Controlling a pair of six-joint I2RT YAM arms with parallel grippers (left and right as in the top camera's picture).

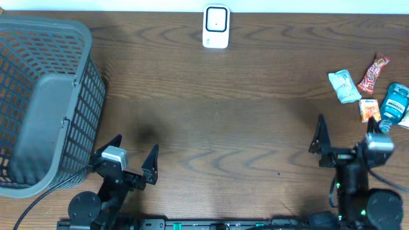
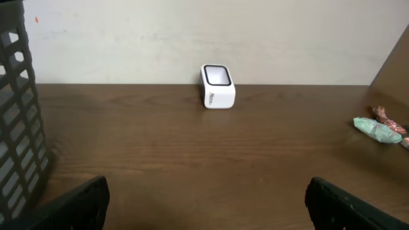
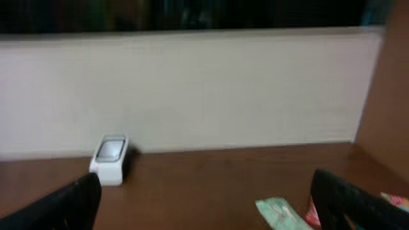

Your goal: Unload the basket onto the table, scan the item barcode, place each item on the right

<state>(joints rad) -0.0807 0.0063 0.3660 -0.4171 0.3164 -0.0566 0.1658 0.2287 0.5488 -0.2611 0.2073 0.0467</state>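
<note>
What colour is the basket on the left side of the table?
The basket is grey; the overhead view shows it best.

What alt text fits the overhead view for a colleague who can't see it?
Both arms are raised above the near edge of the table, left gripper and right gripper open and empty. A white scanner stands at the far edge, a grey basket on the left, and three packets and a blue bottle on the right.
</note>
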